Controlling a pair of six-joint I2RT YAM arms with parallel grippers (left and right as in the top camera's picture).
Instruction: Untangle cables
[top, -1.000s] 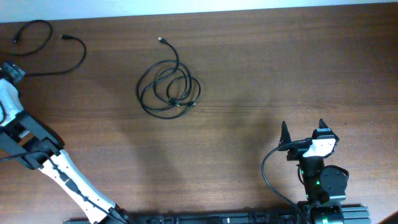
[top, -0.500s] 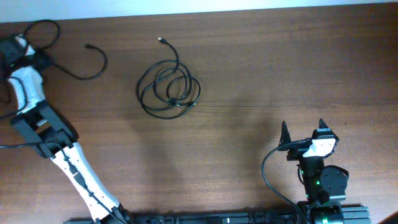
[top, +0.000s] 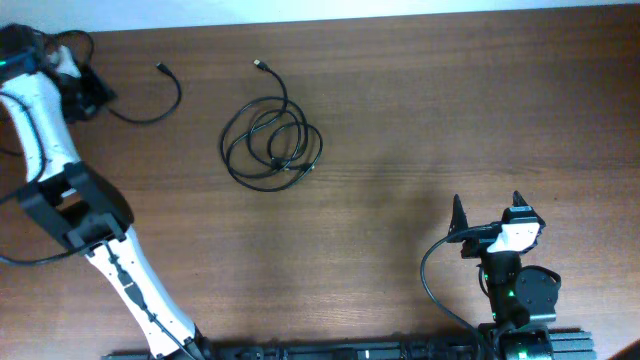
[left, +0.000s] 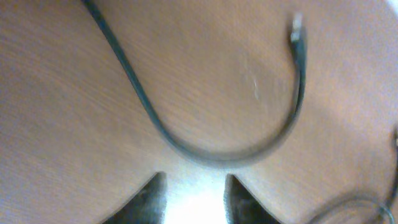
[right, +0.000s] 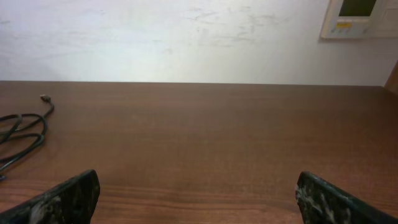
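A coiled bundle of thin black cables (top: 270, 145) lies left of the table's middle, with a plug end (top: 260, 64) sticking up behind it. The right wrist view shows that bundle (right: 22, 134) at its far left. A separate loose cable (top: 165, 108) curves across the far left corner, and my left gripper (top: 97, 100) is narrowed close to it. In the left wrist view this cable (left: 205, 149) arcs just past the left gripper (left: 194, 190), its plug (left: 297, 28) up right. My right gripper (top: 487, 205) stands open near the front right, holding nothing (right: 198, 193).
The white wall edge (top: 320, 12) runs along the table's back. The left arm (top: 70, 200) stretches diagonally over the left side of the table. The right arm's own black wire (top: 432, 270) loops beside its base.
The left arm swung to the right, away from the left edge, and its jaws closed. The loose cable's free end slid to the right with it. The bundle and the right arm have not moved.
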